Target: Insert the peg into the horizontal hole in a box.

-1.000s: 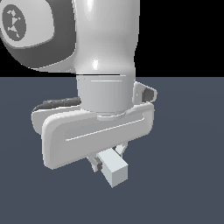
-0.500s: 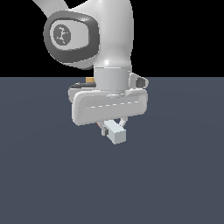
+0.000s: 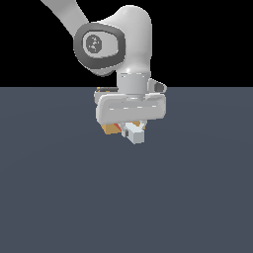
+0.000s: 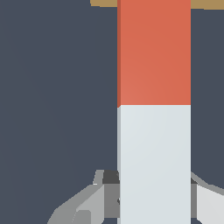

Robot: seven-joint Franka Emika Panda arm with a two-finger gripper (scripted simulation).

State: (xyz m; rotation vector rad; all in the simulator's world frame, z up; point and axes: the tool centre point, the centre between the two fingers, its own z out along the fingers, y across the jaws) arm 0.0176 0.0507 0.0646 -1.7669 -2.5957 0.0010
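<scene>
Your gripper (image 3: 132,129) is clamped on the white half of the peg (image 4: 154,109), holding it level above the tabletop (image 3: 59,197). Its orange-red end reaches the tan box (image 4: 103,3), so you look to be at insertion. Next, keep the peg square and push straight ahead.

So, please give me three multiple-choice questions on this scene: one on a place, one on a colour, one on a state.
1. Which peg half does the claw grip?
A. white
B. orange-red
C. neither

2. What colour is the box?
A. blue
B. tan
C. green

3. What is the claw's state?
A. open and empty
B. shut on the peg
C. shut on the box

Answers:
1. A, the wrist view shows the fingers at the white half.
2. B, its tan edge shows beyond the peg's orange-red end.
3. B, the fingers flank the peg closely.
</scene>
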